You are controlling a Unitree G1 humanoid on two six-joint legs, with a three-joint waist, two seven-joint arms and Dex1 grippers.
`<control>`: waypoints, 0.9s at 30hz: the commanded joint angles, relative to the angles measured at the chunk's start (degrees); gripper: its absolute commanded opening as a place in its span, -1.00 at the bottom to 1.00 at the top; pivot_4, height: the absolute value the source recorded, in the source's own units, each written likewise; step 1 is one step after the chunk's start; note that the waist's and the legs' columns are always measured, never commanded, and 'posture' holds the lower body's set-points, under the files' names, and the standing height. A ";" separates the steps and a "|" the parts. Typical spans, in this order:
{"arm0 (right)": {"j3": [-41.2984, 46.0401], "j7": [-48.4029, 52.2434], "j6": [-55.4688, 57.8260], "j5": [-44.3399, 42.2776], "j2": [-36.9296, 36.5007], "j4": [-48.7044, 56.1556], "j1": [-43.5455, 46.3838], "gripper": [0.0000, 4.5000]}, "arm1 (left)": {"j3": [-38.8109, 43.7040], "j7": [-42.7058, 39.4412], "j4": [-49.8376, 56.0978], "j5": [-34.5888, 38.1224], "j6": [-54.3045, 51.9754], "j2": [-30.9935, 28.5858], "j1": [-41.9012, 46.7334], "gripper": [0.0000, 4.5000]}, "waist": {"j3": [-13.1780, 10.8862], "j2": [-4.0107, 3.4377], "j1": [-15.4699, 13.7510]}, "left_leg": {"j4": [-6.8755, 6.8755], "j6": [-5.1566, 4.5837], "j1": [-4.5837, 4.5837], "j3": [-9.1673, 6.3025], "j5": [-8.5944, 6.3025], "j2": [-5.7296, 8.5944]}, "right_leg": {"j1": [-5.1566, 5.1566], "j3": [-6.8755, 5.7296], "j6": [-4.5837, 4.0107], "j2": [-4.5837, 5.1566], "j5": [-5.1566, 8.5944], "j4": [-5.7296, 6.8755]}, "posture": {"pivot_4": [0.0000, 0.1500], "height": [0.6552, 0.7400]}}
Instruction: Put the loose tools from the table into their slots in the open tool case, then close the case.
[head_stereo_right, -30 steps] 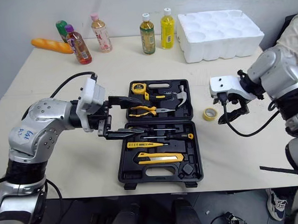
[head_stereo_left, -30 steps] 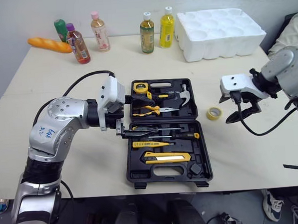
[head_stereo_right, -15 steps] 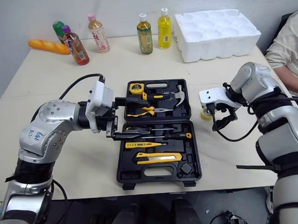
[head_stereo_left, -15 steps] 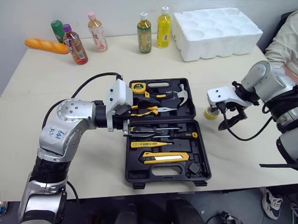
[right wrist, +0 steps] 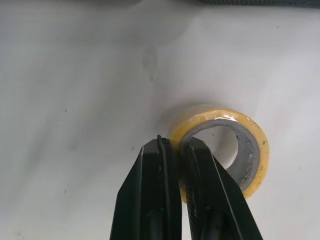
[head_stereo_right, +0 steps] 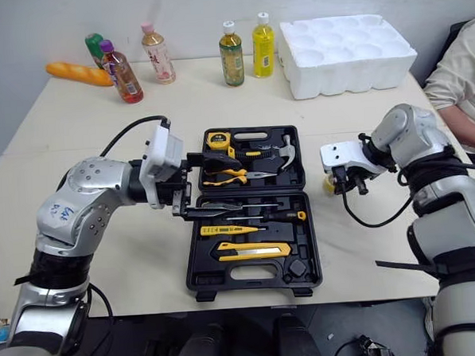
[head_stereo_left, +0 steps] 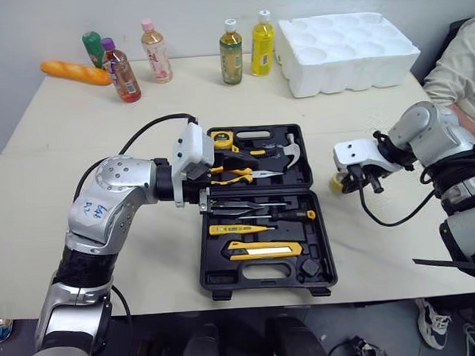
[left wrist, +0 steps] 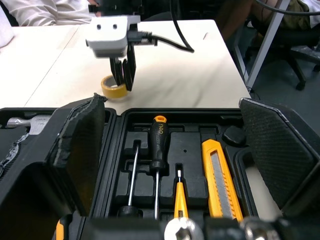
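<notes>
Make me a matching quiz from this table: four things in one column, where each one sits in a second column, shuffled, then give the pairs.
1. yellow tape roll
2. utility knife
3. tape measure
4. foam tray

A. far right corner of the table
B. far half of the tool case
C. between the fingers of the right gripper
D. near half of the tool case

Pairs: 1-C, 2-D, 3-B, 4-A.

bottles (head_stereo_left: 155, 51): five
bread loaf (head_stereo_left: 78, 72): one
foam tray (head_stereo_left: 350, 48): one
tool case (head_stereo_left: 267, 286): one
tape roll (right wrist: 251, 150): one
my grippers (head_stereo_left: 218, 183) (right wrist: 175, 144): two
</notes>
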State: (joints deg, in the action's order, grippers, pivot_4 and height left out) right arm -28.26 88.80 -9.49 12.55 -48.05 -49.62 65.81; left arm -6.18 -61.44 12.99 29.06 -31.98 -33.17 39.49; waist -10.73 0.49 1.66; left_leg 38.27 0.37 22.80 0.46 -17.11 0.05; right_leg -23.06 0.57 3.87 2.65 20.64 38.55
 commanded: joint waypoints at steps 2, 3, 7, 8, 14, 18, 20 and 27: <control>7.13 3.70 7.83 -9.33 -5.45 22.97 -8.75 -0.99 | -0.04 -3.95 3.66 2.14 0.02 -2.57 -2.72 1.00 | 0.00 0.00 -0.02 | -0.02 0.01 0.00 0.01 0.00 0.00 | 0.00 0.01 0.00 0.00 0.00 -0.01 | 1.00 1.00; 8.57 3.70 11.86 -12.27 -6.97 30.05 -12.18 -0.99 | -0.03 -4.61 4.20 2.84 -0.43 -2.99 -3.46 1.00 | 0.00 0.00 -0.07 | -0.02 0.03 -0.01 -0.07 -0.02 -0.03 | 0.01 -0.03 0.00 -0.01 0.00 -0.01 | 1.00 1.00; 13.84 3.52 27.26 -25.77 -13.27 59.12 -27.81 -0.99 | -2.21 -8.15 4.83 1.19 1.83 -5.13 -6.11 1.00 | 0.00 0.00 -0.24 | 0.05 0.05 0.09 -0.20 -0.03 -0.06 | 0.01 -0.12 0.00 -0.03 0.00 0.00 | 1.00 1.00; 14.79 2.87 29.04 -27.65 -14.23 63.72 -30.60 -0.99 | -2.79 -8.82 4.74 0.51 2.60 -5.63 -6.61 1.00 | 0.00 -0.01 -0.32 | 0.10 0.05 0.06 -0.26 -0.03 -0.06 | 0.09 -0.15 0.00 -0.04 0.00 -0.01 | 1.00 1.00; 15.38 -4.13 35.10 -28.87 -15.32 77.50 -41.53 -0.99 | -4.15 -11.46 4.63 0.77 3.69 -6.03 -7.93 1.00 | 0.00 0.02 -0.16 | 0.00 -0.32 -0.53 -0.25 -0.25 0.00 | 0.74 -0.10 0.00 0.00 0.00 -0.51 | 1.00 1.00; 13.40 -7.52 35.06 -26.95 -13.77 79.55 -45.21 -0.99 | -5.31 -12.32 5.59 0.23 4.25 -5.61 -7.77 1.00 | 0.01 0.03 -0.18 | -0.05 -0.24 -0.50 -0.26 -0.20 -0.01 | 0.69 -0.10 0.00 -0.01 0.00 -0.54 | 1.00 1.00; 12.85 -8.34 34.84 -26.33 -13.61 79.73 -46.02 -0.99 | -5.47 -12.18 5.84 0.23 4.24 -5.45 -7.83 1.00 | 0.01 0.03 -0.19 | -0.07 -0.22 -0.48 -0.26 -0.19 -0.01 | 0.67 -0.10 0.00 -0.01 0.00 -0.55 | 1.00 1.00; 13.20 -8.61 32.79 -25.02 -14.80 79.36 -48.48 -0.80 | -5.43 -12.15 6.90 0.31 4.29 -5.92 -8.70 1.00 | 0.03 0.06 -0.21 | -0.07 -0.19 -0.51 -0.24 -0.17 -0.01 | 0.69 -0.08 0.00 -0.01 0.00 -0.52 | 1.00 1.00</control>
State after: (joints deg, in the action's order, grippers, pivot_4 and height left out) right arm -15.19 80.09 23.68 -12.80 -62.18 28.46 18.36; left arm -11.98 -73.34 17.77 28.94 -28.28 -38.74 30.89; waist -10.70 0.55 1.45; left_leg 38.20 0.17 22.29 0.22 -17.27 0.04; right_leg -22.37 0.48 3.87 2.64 20.64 38.01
